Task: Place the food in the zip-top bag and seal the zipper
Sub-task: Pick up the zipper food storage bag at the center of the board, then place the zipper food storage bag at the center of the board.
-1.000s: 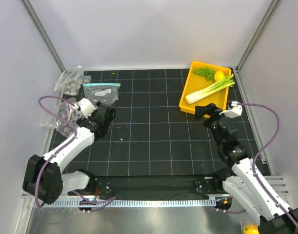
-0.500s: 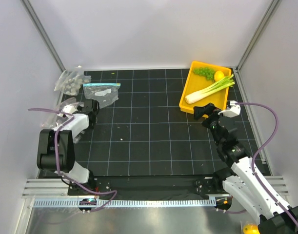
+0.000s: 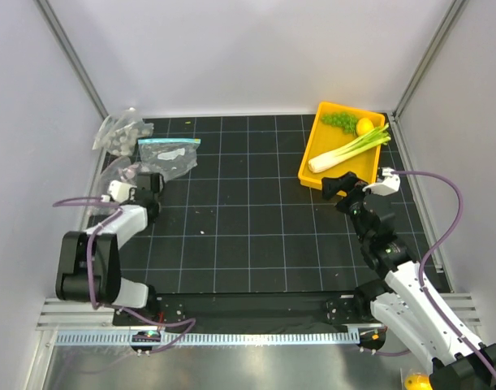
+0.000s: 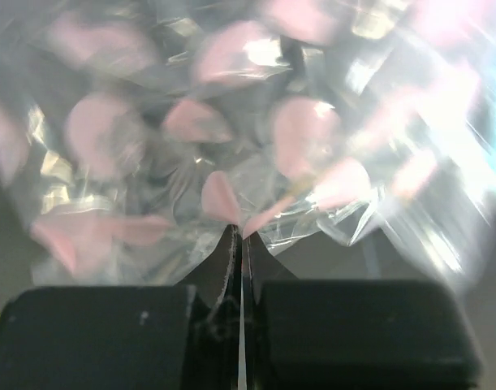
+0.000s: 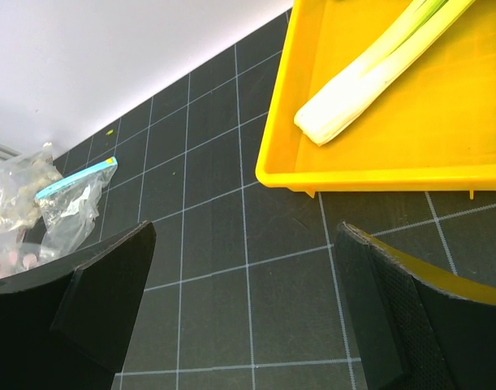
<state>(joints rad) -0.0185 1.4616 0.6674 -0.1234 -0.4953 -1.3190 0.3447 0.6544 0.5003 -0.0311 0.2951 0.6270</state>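
The leek, the lemon and the grapes lie in a yellow tray at the back right. The dotted clear zip-top bag lies crumpled at the mat's left edge; I cannot make out its zipper. My left gripper is at that bag. In the left wrist view its jaws are shut, with the bag's film gathered at the tips. My right gripper hangs open over the mat just before the tray, fingers wide apart, nothing between them; the leek's white end lies ahead.
A clear bag with a light-blue strip lies behind the left gripper, and a smaller bunched dotted bag sits in the back left corner. White walls close in the left, back and right. The tray's near wall faces the right gripper.
The left arm has folded back toward the left edge and its gripper has shut at the dotted bag. The right arm has not moved.
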